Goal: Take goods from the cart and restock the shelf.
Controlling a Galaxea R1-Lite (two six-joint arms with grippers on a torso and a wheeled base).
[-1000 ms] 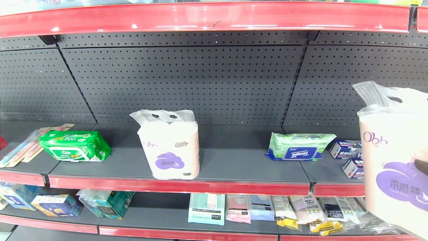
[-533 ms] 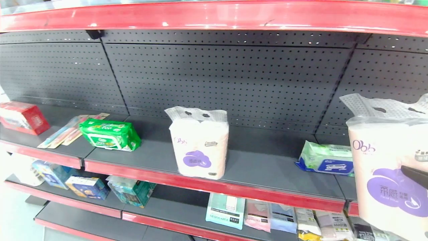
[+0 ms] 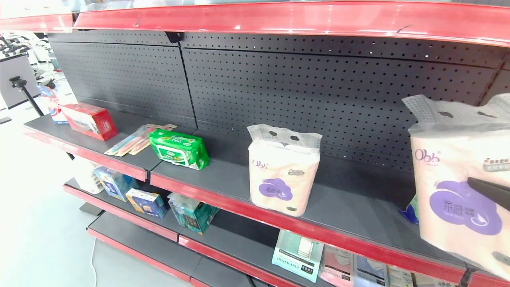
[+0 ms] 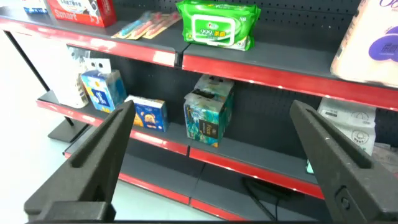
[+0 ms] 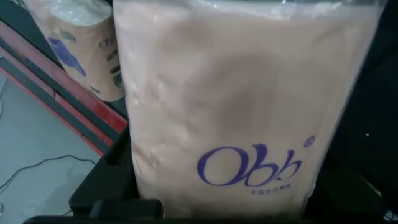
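Note:
A pale pink pack of paper rolls with a purple label (image 3: 458,191) hangs at the far right, in front of the middle shelf (image 3: 358,207). My right gripper (image 5: 217,202) is shut on it, and one dark finger (image 3: 489,190) lies across its label. A second identical pack (image 3: 283,175) stands upright on the shelf near the red front edge, to the left of the held one. My left gripper (image 4: 217,168) is open with nothing between its fingers, low down and facing the lower shelves.
On the middle shelf, to the left, lie a green wipes pack (image 3: 179,148), toothbrush packs (image 3: 133,139) and a red box (image 3: 89,120). A blue wipes pack (image 3: 410,209) peeks out behind the held pack. Boxes (image 3: 147,201) and flat packets (image 3: 299,253) fill the lower shelf.
The whole head view has swung left along the shelf, bringing the red box and the shelf's end into sight. The held pack stays at the right edge in the right gripper.

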